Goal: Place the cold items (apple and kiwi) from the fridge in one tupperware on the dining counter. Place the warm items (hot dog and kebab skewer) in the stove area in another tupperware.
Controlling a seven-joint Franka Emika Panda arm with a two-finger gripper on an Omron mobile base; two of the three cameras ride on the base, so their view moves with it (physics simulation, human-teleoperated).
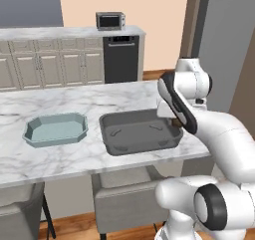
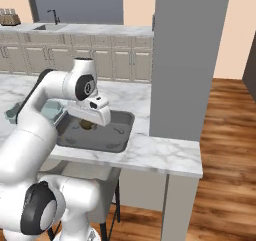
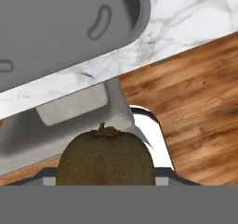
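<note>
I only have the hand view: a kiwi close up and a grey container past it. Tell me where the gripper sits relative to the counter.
Observer: The gripper hangs in front of the counter's near edge, short of the dark grey tupperware, holding the kiwi.
Operator: Say what else is on that counter.
Observer: A light blue-green tupperware lies left of the grey one, nothing in it.
Operator: Report what is in the grey one.
Observer: The left base view shows nothing on its floor.
</note>
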